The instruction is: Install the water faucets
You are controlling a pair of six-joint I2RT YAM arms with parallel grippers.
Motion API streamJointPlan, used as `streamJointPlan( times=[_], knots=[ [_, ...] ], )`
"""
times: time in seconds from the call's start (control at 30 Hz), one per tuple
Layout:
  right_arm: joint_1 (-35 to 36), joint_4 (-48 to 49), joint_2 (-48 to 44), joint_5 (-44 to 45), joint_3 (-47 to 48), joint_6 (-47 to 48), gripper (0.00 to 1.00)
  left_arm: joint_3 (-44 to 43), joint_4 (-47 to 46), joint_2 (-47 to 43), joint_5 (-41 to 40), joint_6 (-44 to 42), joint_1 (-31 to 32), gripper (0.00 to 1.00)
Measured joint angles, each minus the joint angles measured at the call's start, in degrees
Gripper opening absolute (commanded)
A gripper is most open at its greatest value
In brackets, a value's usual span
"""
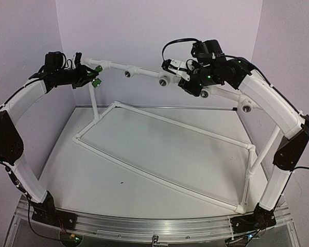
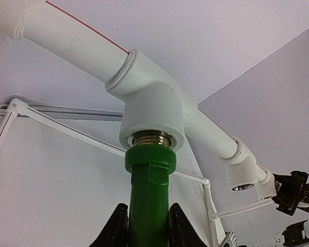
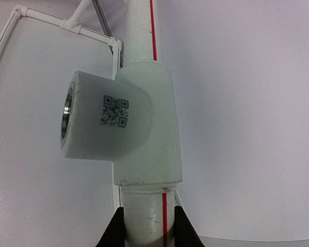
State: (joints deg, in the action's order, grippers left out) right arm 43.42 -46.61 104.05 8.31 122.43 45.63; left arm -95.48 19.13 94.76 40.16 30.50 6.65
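Grips a water faucet [image 2: 149, 195] by its green body with the left pincer [image 2: 148, 229], pressing black fingers [image 2: 116, 229] tight against both sides. Keeps it at the left end of the raised rail in the overhead view. Feeds its brass thread [image 2: 151, 138] into the socket of a tee fitting [image 2: 152, 103], leaving some thread showing between green collar and white rim. Shows, farther along the same white pipe [image 2: 67, 41], a second tee [image 2: 244, 172] with a bare metal-lined socket.

Clamps the right pincer [image 3: 147, 231] on that white pipe itself, closed snugly around it beside a red stripe [image 3: 165, 216]. Sits just short of a coded tee [image 3: 144, 134], marked with a printed QR code [image 3: 115, 111] and turning its open socket sideways.

Rests the rail on thin white uprights above a slanted rectangular pipe frame [image 1: 154, 172] lying on the white worktop [image 1: 159, 144]. Closes off the back and sides with pale lilac walls [image 1: 159, 25].
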Motion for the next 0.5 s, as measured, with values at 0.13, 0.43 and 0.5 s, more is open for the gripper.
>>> streamJointPlan(
  times=[0.13, 0.43, 0.5],
  knots=[
    [0.00, 0.15, -0.12, -0.01, -0.23, 0.02, 0.00, -0.65, 1.62, -0.13, -2.05, -3.85, 0.53, 0.00],
    [0.00, 0.21, -0.26, -0.03, -0.35, 0.00, 0.00, -2.24, 5.32, -0.37, -8.49, -14.91, 2.11, 0.00],
    [0.00, 0.22, -0.26, -0.05, -0.37, 0.00, 0.00, -2.72, 6.20, -0.37, -9.85, -17.22, 2.45, 0.00]
  ],
)
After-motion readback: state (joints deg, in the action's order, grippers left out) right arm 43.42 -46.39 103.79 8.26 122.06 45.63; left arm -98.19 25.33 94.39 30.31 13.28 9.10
